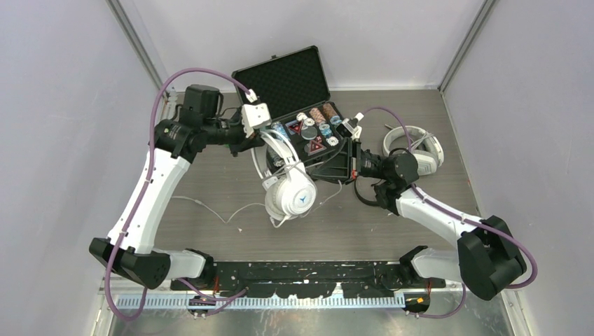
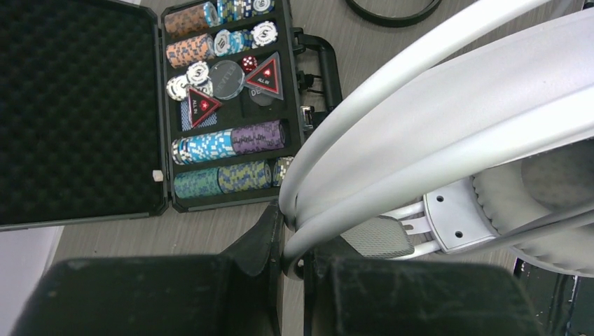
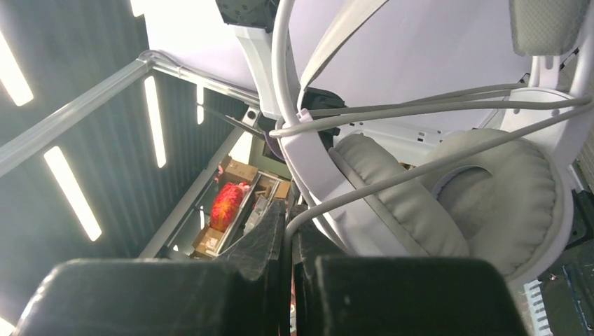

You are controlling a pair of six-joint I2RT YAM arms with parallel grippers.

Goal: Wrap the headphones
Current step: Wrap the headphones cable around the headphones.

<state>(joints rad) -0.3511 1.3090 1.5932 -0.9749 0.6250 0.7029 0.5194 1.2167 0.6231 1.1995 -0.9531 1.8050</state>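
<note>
The left gripper [image 2: 293, 262] is closed tightly on the lower edge of the headband [image 2: 455, 119] of the bulky white-grey headphones [image 1: 289, 192]. It pinches the thin outer band between its two black fingers. The headphones hang from this grip above the tabletop [image 1: 210, 175], just in front of the open black case [image 1: 284, 80] that holds the poker chips [image 2: 231, 140].

The right gripper [image 3: 288, 241] is almost fully closed, and the grey cord [image 3: 308, 210] of the same headphones is caught between its fingers. From there the cord goes up across the grey ear pad [image 3: 490, 203], and more of it crosses the frame near the headband.

A second white headset [image 1: 413, 143] lies on the tabletop to the right of the case, apart from both grippers.
</note>
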